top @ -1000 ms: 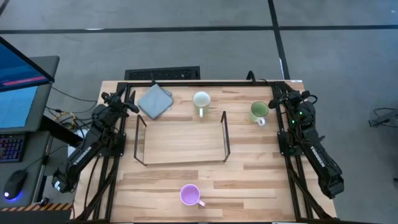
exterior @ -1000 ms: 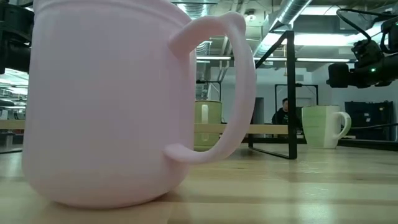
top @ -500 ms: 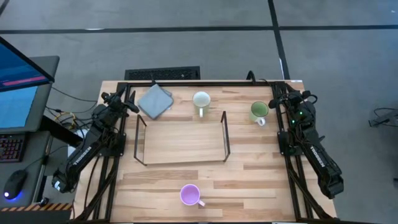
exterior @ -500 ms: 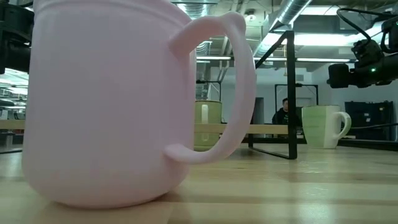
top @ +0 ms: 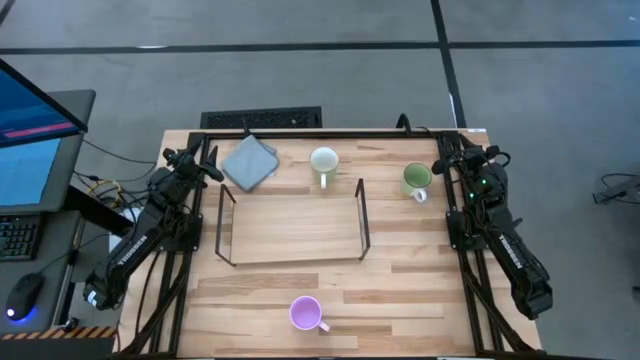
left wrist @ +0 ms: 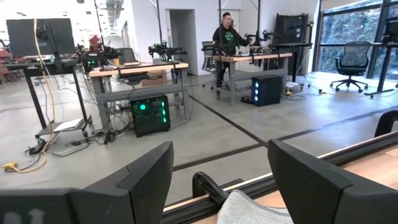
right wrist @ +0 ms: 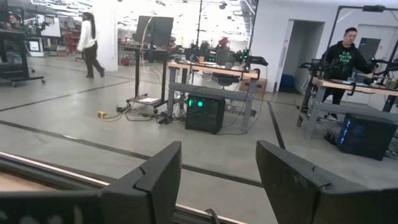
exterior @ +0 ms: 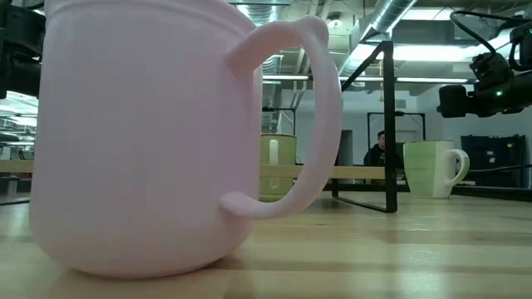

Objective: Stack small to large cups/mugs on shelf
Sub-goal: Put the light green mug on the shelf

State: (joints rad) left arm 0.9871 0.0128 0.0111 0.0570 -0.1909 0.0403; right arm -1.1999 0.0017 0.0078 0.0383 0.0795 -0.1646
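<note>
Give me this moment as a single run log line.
left gripper: open, parked by grey cloth | right gripper: open, parked beside green mug | shelf: no mugs | cream mug, purple mug: on table

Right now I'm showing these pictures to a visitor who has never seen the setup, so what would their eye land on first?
Probably the light purple handled mug, which fills the low view because it stands alone at the table's near edge. Next comes the low dark wire shelf, empty at mid-table. Behind it stand the pale cream-white mug and the olive green mug, with a grey folded cloth to their left.
</note>
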